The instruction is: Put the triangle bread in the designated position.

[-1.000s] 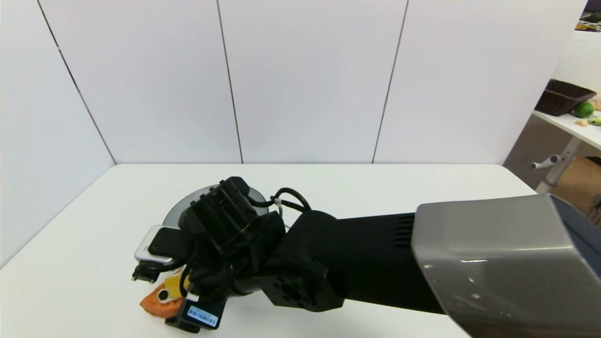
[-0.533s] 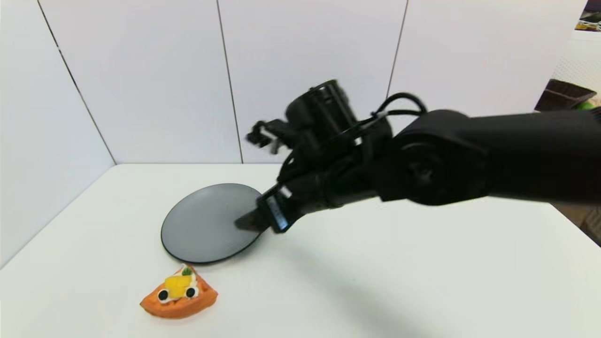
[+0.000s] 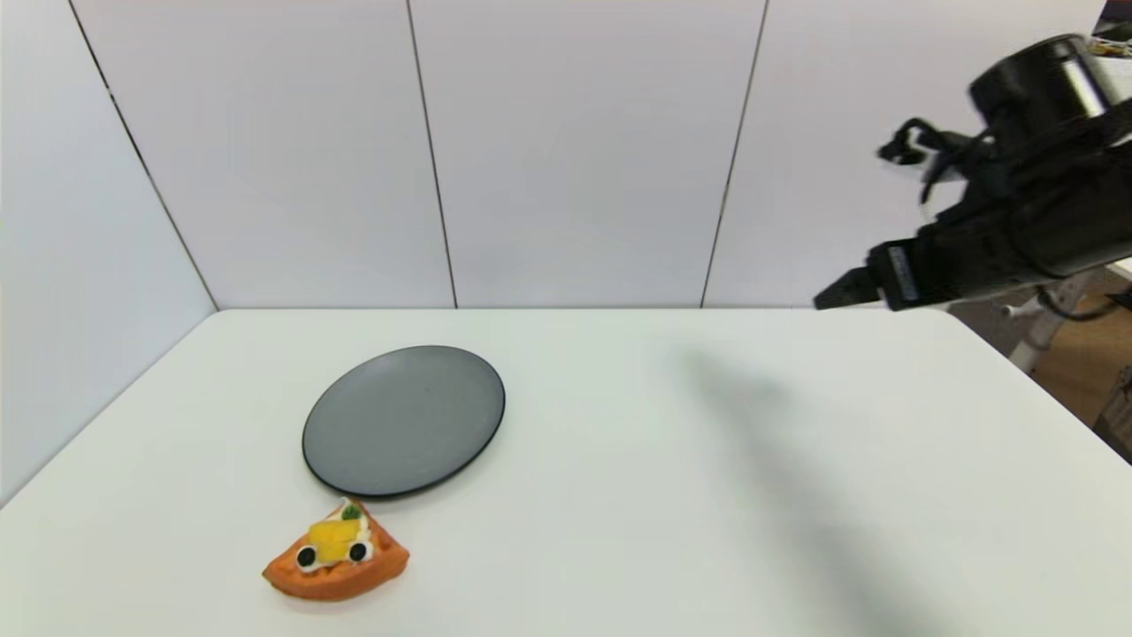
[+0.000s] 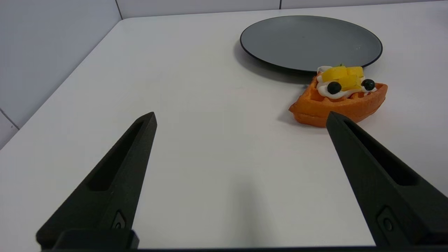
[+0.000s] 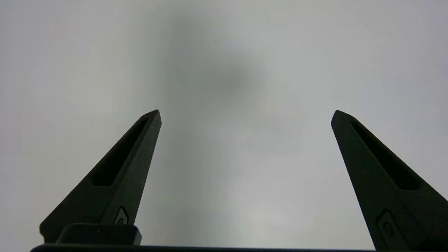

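Note:
The triangle bread (image 3: 336, 562) (image 4: 338, 99), an orange-brown wedge with white cream, a yellow chunk and two black dots, lies flat on the white table just in front of the plate, free of both grippers. No mark on the tabletop shows the designated position. My right gripper (image 3: 836, 296) (image 5: 245, 115) hangs high at the far right, well away from the bread, open and holding nothing. My left gripper (image 4: 241, 117) sits low over the table near its left front, open and empty. The bread lies a little beyond one of its fingertips (image 4: 332, 117).
A round dark grey plate (image 3: 403, 420) (image 4: 311, 40) rests left of centre with nothing on it, its near rim almost touching the bread. White wall panels close the back and left of the table (image 3: 672, 495). Another table with a basket stands far right.
My right gripper let go of the bread, rose from it and swung up and far to the right. The bread stays where it was set down in front of the plate.

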Available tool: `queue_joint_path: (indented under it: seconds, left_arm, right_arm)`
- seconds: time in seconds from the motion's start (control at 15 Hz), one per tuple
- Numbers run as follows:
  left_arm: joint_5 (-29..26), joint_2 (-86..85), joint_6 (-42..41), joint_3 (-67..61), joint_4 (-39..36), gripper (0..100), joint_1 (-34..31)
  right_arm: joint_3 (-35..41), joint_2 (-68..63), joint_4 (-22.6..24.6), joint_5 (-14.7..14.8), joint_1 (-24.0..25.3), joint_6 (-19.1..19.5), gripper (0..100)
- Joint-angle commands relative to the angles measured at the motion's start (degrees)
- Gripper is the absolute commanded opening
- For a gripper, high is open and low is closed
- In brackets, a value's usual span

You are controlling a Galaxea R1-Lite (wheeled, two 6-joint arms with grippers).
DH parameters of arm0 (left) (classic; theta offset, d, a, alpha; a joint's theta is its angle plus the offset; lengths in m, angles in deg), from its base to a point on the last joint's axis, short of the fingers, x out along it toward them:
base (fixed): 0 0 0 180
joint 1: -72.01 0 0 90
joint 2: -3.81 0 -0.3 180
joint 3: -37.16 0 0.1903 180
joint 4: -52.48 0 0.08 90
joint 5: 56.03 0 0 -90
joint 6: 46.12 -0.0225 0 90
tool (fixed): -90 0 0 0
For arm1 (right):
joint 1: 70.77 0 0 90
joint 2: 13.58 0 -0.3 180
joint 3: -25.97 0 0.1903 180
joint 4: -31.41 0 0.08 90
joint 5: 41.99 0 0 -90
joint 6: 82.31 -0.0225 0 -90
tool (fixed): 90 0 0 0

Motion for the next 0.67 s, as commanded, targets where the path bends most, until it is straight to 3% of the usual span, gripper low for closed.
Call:
queue_joint_path:
  seconds: [0.07, 0.27, 0.4, 0.6, 0.67]
  left_arm:
    - [-0.01, -0.01, -0.02, 0.0, -0.01, 100, -0.02]
    - [-0.01, 0.07, -0.02, 0.0, -0.01, 100, -0.02]
    - [-0.01, -0.01, -0.02, 0.0, -0.01, 100, -0.02]
    - [-0.01, -0.01, -0.02, 0.0, -0.01, 100, -0.02]
    - [-0.01, -0.01, -0.02, 0.0, -0.01, 100, -0.02]
  right_arm:
    - [22.73, 33.71, 1.06, 2.65, -13.7, -0.22, 100]
    - [41.28, 55.33, 9.94, 2.39, -13.61, 1.01, 100]
    - [56.75, 67.63, 21.19, 2.39, -13.0, 4.88, 100]
    - [78.19, 78.35, 40.35, 2.12, -10.89, 7.08, 100]
    - [84.34, 82.4, 43.86, 2.12, -10.89, 8.66, 100]
